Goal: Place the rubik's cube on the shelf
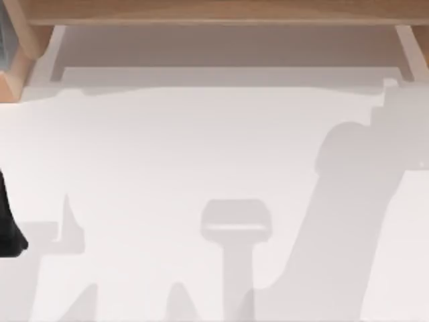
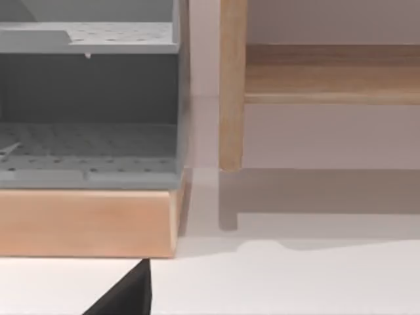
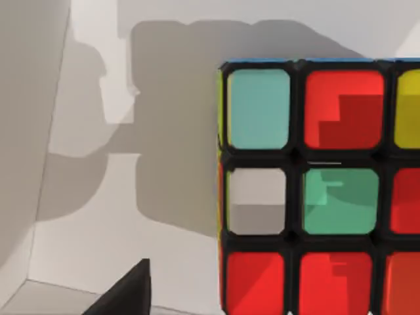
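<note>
While overhead shows the shelf (image 1: 214, 12), the rubik's cube (image 3: 315, 190) (close up) fills right wrist's view.

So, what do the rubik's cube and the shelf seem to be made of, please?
The rubik's cube looks like black plastic with smooth, slightly glossy colour stickers: flat square tiles in red, green, white and yellow between dark grid lines. The shelf looks like light wood with a matt finish: its board is a streaky tan colour, and some grain shows, though it may be laminate.

A grey perforated rack (image 2: 88, 105) sits on a tan wooden base (image 2: 85, 222) on the white worktop (image 2: 282, 282) — beside it, the shelf (image 2: 331, 79) with its wooden upright. A dark finger tip (image 2: 128, 295) shows in front.
</note>
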`<state>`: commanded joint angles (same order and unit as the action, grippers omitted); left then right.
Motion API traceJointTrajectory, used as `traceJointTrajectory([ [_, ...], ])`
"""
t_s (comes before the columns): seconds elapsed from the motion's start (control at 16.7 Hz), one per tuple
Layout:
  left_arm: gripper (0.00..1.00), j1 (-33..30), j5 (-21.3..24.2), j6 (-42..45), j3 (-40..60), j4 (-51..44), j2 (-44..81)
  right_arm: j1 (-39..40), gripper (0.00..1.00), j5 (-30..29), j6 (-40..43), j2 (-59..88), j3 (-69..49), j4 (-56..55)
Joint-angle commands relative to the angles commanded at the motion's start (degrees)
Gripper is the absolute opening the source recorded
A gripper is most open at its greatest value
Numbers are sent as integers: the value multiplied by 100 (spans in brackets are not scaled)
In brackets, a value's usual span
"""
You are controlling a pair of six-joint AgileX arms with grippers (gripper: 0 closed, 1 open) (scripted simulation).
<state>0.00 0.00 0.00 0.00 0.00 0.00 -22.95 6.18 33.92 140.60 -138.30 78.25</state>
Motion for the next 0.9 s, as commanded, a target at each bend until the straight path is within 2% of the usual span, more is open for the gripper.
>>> traceJointTrajectory([
  [0.42, 100, 0, 0, 0, 0, 0, 0, 59, 100, -17, -54, 351, 410, -765],
  [0.72, 100, 0, 0, 0, 0, 0, 0, 63, 100, -20, -63, 391, 440, -840],
  [0.9, 100, 0, 0, 0, 0, 0, 0, 63, 77, -20, -63, 391, 440, -840],
])
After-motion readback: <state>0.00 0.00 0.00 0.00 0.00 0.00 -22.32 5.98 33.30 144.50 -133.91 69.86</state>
